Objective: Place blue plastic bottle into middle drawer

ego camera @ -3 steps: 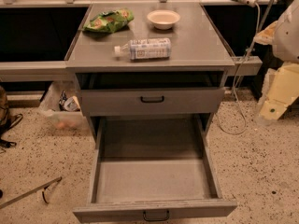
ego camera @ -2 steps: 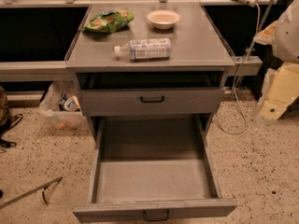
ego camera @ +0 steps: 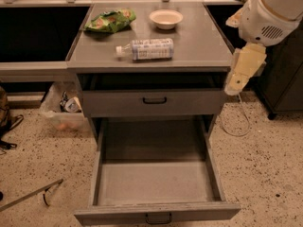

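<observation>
The blue plastic bottle lies on its side on the grey cabinet top, white cap pointing left. The middle drawer is pulled far out below, its flat floor bare, its black handle at the bottom edge of the view. My gripper, a pale beige piece under the white arm, hangs beside the cabinet's right front corner. It is to the right of the bottle, higher up, and apart from it, with nothing in it.
A green snack bag and a white bowl sit at the back of the top. The upper drawer front stands slightly out. A plastic bin and a metal rod are on the floor at left, and a cable at right.
The arm and gripper have moved left, from the right edge of the view to the cabinet's right front corner. The bottle and drawers have not moved.
</observation>
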